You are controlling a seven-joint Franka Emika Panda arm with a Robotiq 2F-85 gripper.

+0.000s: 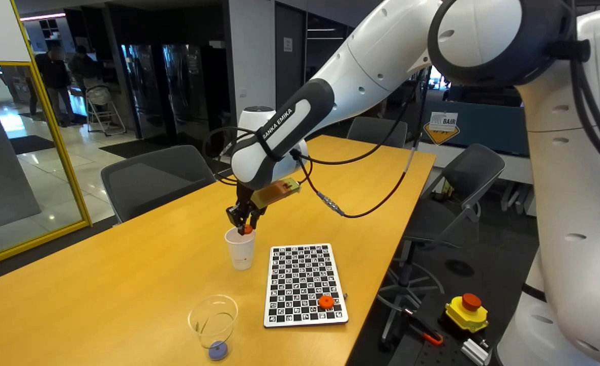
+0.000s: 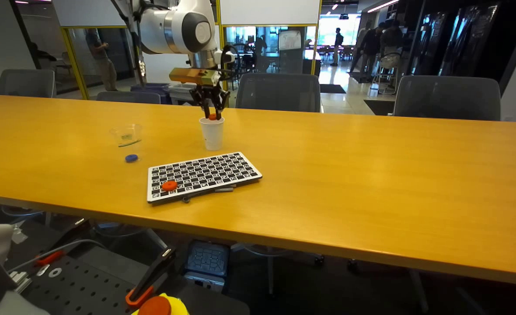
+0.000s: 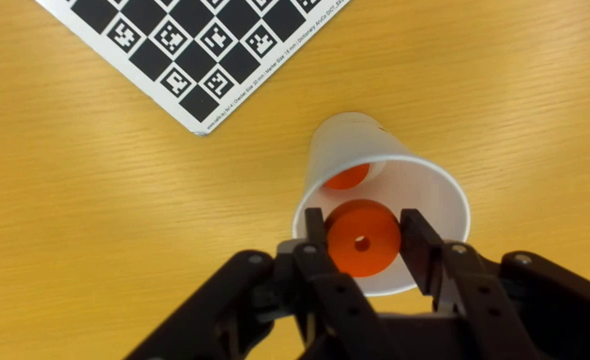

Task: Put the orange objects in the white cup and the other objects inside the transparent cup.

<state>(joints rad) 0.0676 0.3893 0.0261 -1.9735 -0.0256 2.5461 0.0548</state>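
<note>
gripper (image 3: 361,230), closest in the wrist view, pinching an orange disc (image 3: 362,262) right at the mouth of the white cup (image 3: 352,137), and there's another orange piece (image 3: 348,178) inside, at eleven o'clock!

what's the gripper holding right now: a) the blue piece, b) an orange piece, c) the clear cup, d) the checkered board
b, since the wrist view shows an orange piece pinched in the gripper at the mouth of the white cup.
</note>
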